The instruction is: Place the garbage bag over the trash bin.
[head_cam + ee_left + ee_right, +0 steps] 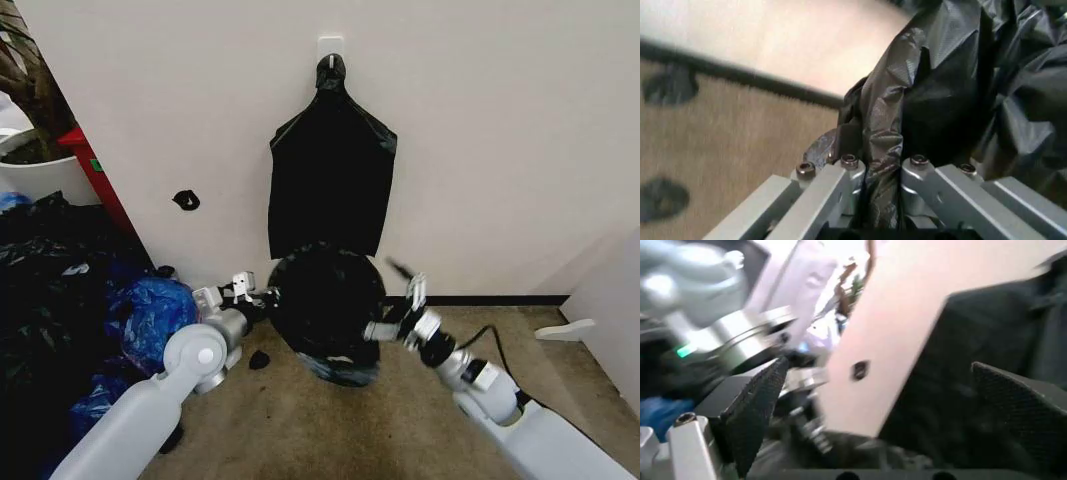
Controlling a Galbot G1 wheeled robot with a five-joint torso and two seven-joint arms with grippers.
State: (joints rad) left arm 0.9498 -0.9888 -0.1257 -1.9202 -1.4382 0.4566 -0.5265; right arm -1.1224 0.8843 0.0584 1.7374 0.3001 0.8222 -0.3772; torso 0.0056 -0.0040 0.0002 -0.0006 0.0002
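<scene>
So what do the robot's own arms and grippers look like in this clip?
Both arms have smooth pale grey-white shells with round silver joint housings. The left gripper has bare silver metal fingers fixed with dark hex bolts. The right gripper carries flat black fingers with a fine dimpled texture on silver mounts. A black cable loops along the right forearm behind the wrist.

— What colour is the garbage bag (325, 310) between the two grippers?
— Glossy black, with grey crinkle highlights where the silver left gripper (881, 175) pinches it.
— And the right gripper (880, 405)?
— Black pads (757, 410) with a fine dotted texture on pale metal.
— Beyond the left gripper?
— Blue and black bags (150, 310), on tan carpet (300, 420).
</scene>
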